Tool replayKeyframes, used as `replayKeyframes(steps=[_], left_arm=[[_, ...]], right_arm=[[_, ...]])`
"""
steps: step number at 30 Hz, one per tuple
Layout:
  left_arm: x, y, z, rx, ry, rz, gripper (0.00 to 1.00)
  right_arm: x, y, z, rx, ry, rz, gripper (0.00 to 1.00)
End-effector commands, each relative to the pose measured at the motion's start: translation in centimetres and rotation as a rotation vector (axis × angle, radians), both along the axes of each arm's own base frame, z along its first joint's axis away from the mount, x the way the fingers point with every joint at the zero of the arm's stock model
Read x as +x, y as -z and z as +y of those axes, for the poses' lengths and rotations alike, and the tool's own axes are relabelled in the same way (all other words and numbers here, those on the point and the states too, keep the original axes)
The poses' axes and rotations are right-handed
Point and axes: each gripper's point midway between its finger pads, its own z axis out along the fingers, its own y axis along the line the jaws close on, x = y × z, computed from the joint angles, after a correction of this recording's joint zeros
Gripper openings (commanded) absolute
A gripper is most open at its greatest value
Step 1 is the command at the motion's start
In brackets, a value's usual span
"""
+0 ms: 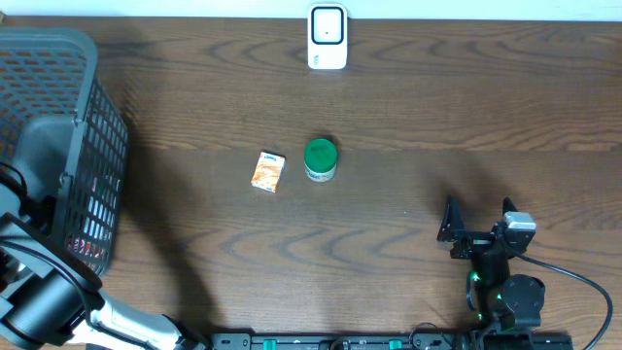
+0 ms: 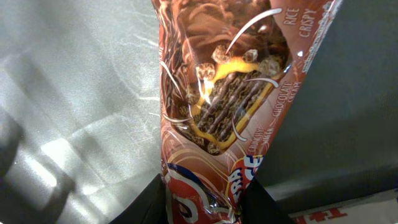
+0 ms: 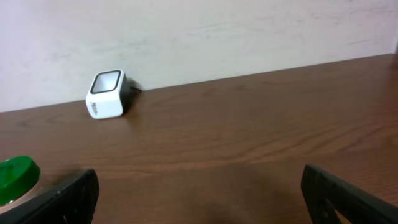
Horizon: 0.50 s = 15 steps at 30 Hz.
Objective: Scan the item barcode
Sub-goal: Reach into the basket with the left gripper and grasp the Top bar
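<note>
Down at the lower left of the overhead view, the left arm (image 1: pixel 39 301) reaches into a black mesh basket (image 1: pixel 107 165) that stands at the left edge of the tabletop (image 1: pixel 194 97). Its wrist view shows the left claw (image 2: pixel 208 198) pinching a snack packet (image 2: pixel 217 106). The two dark fingers (image 2: pixel 155 202) press on either side of the packet's lower end. The glossy red-brown wrapper, printed with chocolate bars and the words "rice crispy", runs from there to the top of that frame.

At the top centre of the overhead view, a white scanner (image 1: pixel 328 37) stands against the far edge. Near the middle of the tabletop, a jar (image 1: pixel 320 158) with a green lid stands just beside a small orange box (image 1: pixel 268 171), which lies to its left. At the lower right, the right claw (image 1: pixel 478 219) is spread wide above bare wood, with nothing between its fingers, well apart from the jar and the box.
</note>
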Motion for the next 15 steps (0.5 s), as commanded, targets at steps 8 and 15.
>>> replayKeyframes(steps=[8,15], left_arm=[[2.0,-5.9,1.2,0.063,-0.06,-0.126,0.26],[5.1,-15.7,1.2,0.17,-0.094,-0.424,0.26]], right_arm=[[0.0,0.0,0.2,-0.007,-0.008,0.0,0.99],[0.0,0.0,0.2,-0.007,-0.008,0.0,0.99]])
